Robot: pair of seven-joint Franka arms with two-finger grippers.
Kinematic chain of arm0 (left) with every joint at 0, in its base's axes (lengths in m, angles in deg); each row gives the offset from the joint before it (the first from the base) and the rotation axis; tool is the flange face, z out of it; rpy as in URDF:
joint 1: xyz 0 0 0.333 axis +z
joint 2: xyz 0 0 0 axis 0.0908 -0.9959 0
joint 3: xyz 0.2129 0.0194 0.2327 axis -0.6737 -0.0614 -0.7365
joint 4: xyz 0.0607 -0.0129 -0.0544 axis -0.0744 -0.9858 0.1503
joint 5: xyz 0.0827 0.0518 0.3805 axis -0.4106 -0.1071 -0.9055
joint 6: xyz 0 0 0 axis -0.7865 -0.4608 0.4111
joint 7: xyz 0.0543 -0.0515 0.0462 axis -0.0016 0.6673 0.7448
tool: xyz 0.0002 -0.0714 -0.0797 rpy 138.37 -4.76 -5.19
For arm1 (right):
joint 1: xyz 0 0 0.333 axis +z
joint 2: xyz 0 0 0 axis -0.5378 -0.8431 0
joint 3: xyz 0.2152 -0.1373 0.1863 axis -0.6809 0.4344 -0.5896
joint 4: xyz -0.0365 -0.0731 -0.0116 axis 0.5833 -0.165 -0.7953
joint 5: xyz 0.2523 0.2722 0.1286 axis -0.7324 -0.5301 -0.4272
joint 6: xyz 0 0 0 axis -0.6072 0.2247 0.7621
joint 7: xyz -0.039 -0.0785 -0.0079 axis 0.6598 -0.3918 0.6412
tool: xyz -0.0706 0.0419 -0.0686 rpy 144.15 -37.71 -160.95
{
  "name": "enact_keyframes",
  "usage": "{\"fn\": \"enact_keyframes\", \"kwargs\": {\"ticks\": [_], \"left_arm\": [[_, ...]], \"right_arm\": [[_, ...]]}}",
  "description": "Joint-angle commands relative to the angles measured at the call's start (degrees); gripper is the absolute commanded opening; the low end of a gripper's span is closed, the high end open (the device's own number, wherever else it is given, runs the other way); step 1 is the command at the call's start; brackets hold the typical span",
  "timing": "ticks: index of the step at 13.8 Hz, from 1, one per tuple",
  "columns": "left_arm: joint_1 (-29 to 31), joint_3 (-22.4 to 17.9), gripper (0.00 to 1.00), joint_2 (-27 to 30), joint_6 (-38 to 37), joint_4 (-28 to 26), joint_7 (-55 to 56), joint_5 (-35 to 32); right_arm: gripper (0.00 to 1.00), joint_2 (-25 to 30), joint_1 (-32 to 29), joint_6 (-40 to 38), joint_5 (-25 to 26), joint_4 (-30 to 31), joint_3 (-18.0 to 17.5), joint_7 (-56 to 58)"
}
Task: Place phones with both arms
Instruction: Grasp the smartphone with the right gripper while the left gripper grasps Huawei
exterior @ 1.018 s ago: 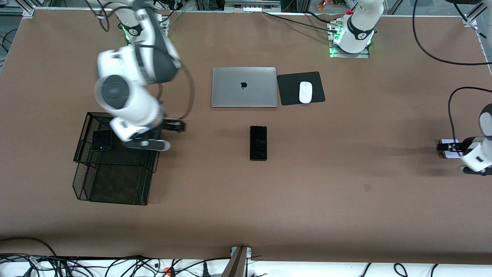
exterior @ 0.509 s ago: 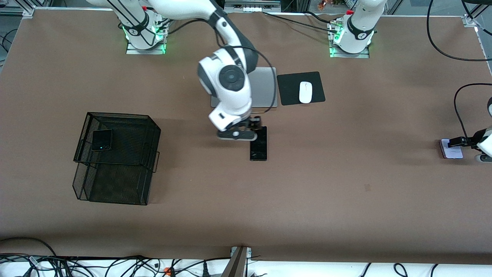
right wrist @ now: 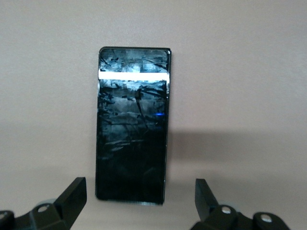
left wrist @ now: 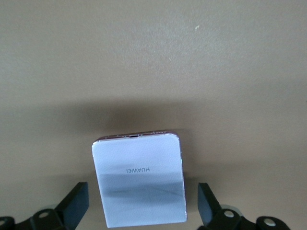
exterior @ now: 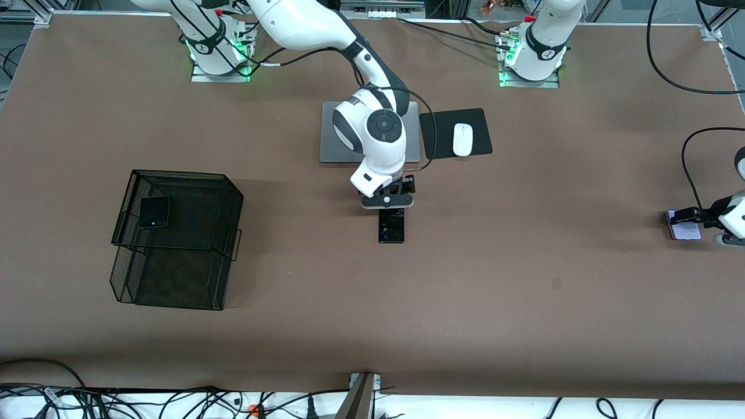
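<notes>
Right gripper fingers spread over long black phone, left gripper fingers spread astride pale phone branded HUAWEI

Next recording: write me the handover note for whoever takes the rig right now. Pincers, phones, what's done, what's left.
Right pincer: open, over the upper end of the long black phone at mid-table, nothing held.
Left pincer: open, straddling the pale phone at the left arm's end of the table, not gripping.
Small black phone: lying in the wire basket at the right arm's end.
Done: one phone in the basket.
Left: grasp and place the other two, likely in the basket.
</notes>
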Motion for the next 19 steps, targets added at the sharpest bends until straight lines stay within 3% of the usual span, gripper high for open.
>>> {"fn": "enact_keyframes", "kwargs": {"ticks": [1,3,6,7,9,10,12,13,14,15,16,19], "left_arm": [[0.49,0.31,1.00,-1.15,2.34,-0.14,-1.97,1.33],[0.49,0.22,1.00,-1.24,2.70,-0.05,-2.05,1.33],[0.41,0.22,0.75,-1.68,2.70,-0.05,-2.05,1.24],[0.41,0.22,0.74,-1.85,2.70,0.04,-2.05,1.24],[0.41,0.22,0.63,-1.94,2.53,0.04,-2.05,1.24],[0.32,0.22,0.47,-1.86,2.26,0.04,-2.05,1.24],[-0.56,0.31,0.43,-0.46,0.95,0.30,-1.70,0.89],[-1.17,0.48,0.44,0.51,-1.41,0.91,-1.70,0.89],[-2.39,1.27,0.44,1.39,-4.47,2.40,-1.62,0.81],[-3.28,1.97,0.44,2.18,-9.03,4.41,-1.53,0.63],[-4.77,2.85,0.44,3.06,-14.82,6.96,-1.18,0.63],[-11.17,3.47,0.44,5.35,-26.71,13.38,0.13,0.46]], "right_arm": [[1.00,-2.32,0.27,3.05,0.52,-1.55,0.07,0.17],[1.00,-3.21,0.27,5.42,0.43,-1.63,-0.01,-0.10],[1.00,-4.44,0.27,7.27,0.43,-1.63,-0.01,-0.19],[1.00,-4.61,0.36,7.28,0.43,-1.63,-0.10,-0.27],[1.00,-5.14,0.71,7.36,0.43,-1.72,-0.28,-0.45],[1.00,-5.49,0.71,7.89,0.43,-1.72,-0.28,-0.45],[1.00,-5.76,0.71,9.12,0.43,-1.63,-0.28,-0.27],[0.85,-5.76,0.71,9.12,0.43,-1.63,-0.28,-0.19],[0.47,-5.67,0.71,8.95,0.52,-1.72,-0.19,-0.01],[0.19,-5.24,0.71,8.42,0.61,-1.90,-0.19,0.25],[0.05,-4.62,0.71,7.29,0.61,-1.98,0.07,0.25],[0.00,0.54,0.36,-0.87,0.34,-2.25,1.91,0.60]]}}
